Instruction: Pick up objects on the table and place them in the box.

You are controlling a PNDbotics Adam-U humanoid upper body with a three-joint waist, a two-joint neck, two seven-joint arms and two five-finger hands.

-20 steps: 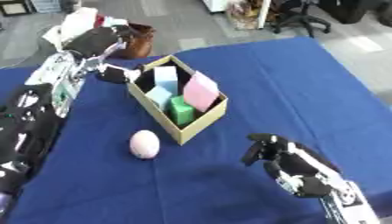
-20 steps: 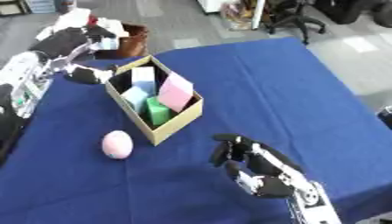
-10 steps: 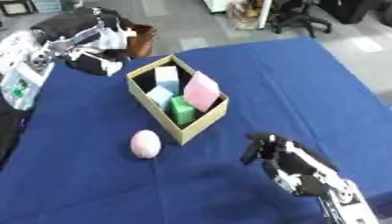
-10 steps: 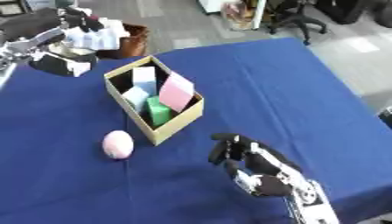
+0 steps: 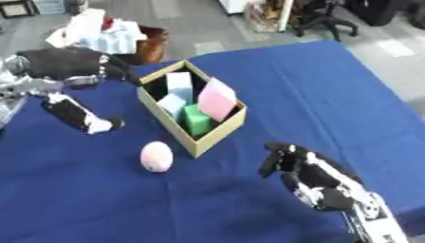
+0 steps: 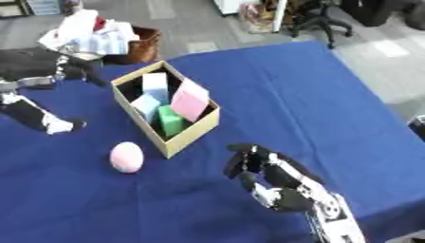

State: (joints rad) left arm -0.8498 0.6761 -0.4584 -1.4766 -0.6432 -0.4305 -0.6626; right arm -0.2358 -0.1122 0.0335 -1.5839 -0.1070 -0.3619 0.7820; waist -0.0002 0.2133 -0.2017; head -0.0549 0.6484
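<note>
An open cardboard box (image 5: 212,137) stands mid-table and holds pale blue blocks, a green block (image 5: 198,119) and a pink block (image 5: 217,98). A pink ball (image 5: 156,156) lies on the blue cloth just off the box's near left corner. My left hand's thumb, black with a white end (image 5: 80,114), shows left of the box. The hand's fingers are above it, beside the box's far left corner. At the lower right, my right hand (image 5: 319,182) holds nothing, fingers relaxed.
A brown basket (image 5: 154,40) with white cloths stands beyond the table's far left edge. An office chair (image 5: 325,19) is on the floor past the far edge. The blue-covered table (image 5: 332,95) stretches right of the box.
My left hand has come from beyond the box's far left corner toward the near left. The right hand has barely moved.
</note>
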